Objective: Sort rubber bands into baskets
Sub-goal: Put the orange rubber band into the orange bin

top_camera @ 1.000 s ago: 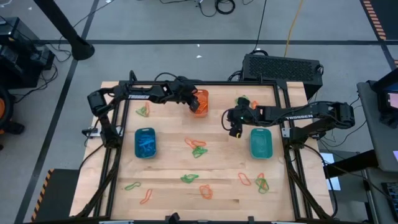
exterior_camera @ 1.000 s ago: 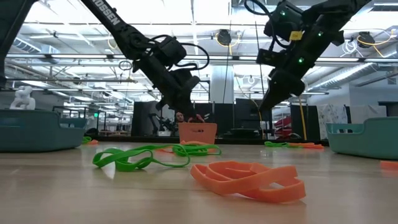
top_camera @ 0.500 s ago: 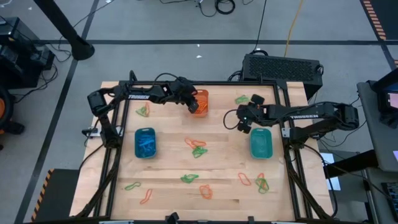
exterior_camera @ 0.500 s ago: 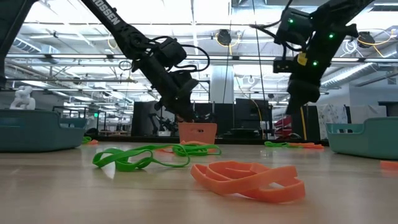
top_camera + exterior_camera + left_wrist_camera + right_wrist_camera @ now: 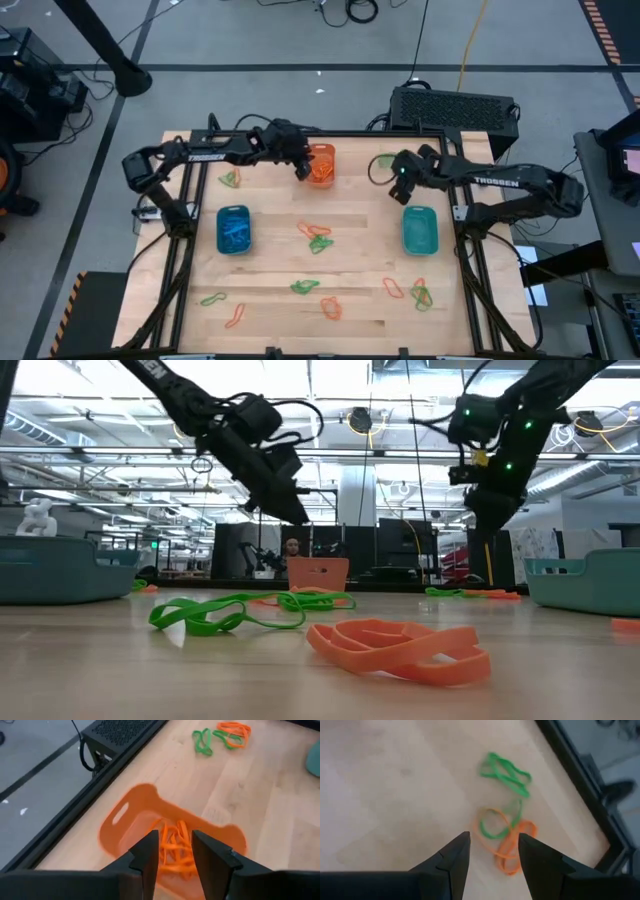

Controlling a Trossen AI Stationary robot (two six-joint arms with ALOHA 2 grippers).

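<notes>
Fingers (image 5: 215, 865) parted above the orange basket (image 5: 130, 827)
Right fingers (image 5: 540, 857) part open over green and orange rubber bands (image 5: 506, 832) at the table's far right.

Left gripper (image 5: 303, 166) hangs over orange basket (image 5: 321, 165), fingers parted, nothing between; basket mouth unblocked. Right gripper (image 5: 397, 186) raised above green and orange bands (image 5: 506, 830) near far right table edge; black frame rail (image 5: 580, 790) just beside them limits approach. Table centre (image 5: 360, 235) open between band clusters.
</notes>
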